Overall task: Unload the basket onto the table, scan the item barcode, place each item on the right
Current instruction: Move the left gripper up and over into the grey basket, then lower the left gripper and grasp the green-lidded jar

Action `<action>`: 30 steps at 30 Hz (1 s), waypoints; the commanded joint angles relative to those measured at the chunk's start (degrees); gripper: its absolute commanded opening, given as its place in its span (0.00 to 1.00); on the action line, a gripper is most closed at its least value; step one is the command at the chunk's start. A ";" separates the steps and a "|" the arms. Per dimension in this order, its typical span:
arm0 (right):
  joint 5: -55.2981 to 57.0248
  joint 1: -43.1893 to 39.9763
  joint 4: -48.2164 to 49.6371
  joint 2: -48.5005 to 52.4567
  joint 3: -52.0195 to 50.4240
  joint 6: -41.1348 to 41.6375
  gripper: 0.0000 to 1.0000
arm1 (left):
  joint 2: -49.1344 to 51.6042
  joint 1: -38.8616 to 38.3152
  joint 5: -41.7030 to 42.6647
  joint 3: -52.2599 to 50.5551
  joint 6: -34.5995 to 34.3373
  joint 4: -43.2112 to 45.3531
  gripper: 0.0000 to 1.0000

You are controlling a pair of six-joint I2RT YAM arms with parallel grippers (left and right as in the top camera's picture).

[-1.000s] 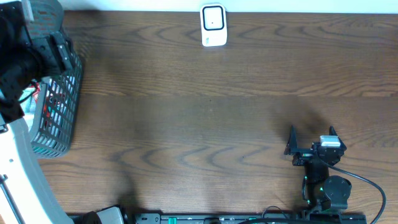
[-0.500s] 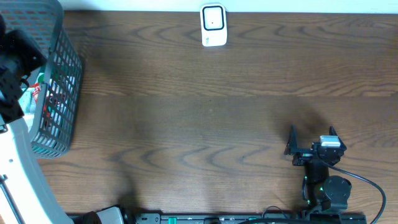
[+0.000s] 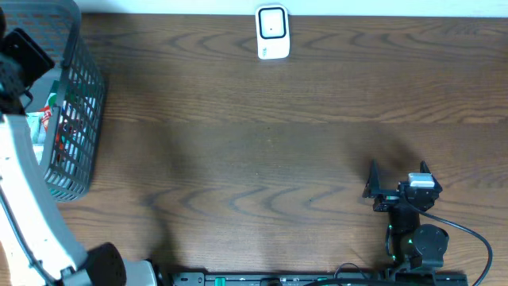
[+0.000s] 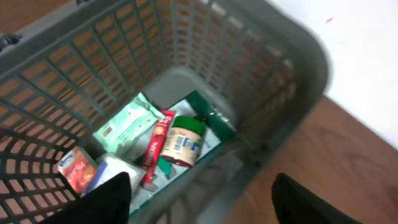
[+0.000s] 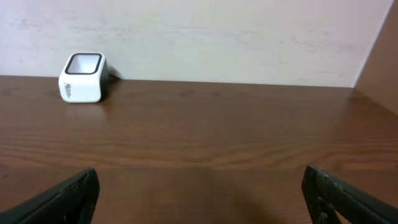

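Items [image 4: 208,121] for scanning lie in the grey mesh basket [image 4: 93,56] at the bench's [image 3: 278,143] left end: a green-lidded jar [image 4: 183,142], a pale green packet [image 4: 127,124] and a red stick pack [image 4: 155,146]. The left fingers [image 4: 106,202] hang spread wide above them, holding nothing. The right fingers [image 5: 68,196] rest wide open at the front right, well apart from the white scanner [image 3: 271,32] at the back edge.

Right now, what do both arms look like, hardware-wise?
The left arm is a white curved link with a black joint at its base and a black wrist. The right arm is all black, with a small white-and-grey block, green lights and a looping black cable. The left fingers and right fingers are plain black.
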 commanded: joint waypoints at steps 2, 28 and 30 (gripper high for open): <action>0.13 -0.39 -0.22 0.02 -0.09 -0.22 0.99 | 2.05 4.66 5.42 0.48 2.62 0.24 0.77; 0.13 -0.39 -0.22 0.04 -0.09 -0.22 0.99 | 17.25 12.26 20.65 0.48 13.51 2.05 0.89; 0.13 -0.39 -0.22 0.02 -0.09 -0.22 0.99 | 16.00 12.46 20.44 0.48 12.87 2.05 0.74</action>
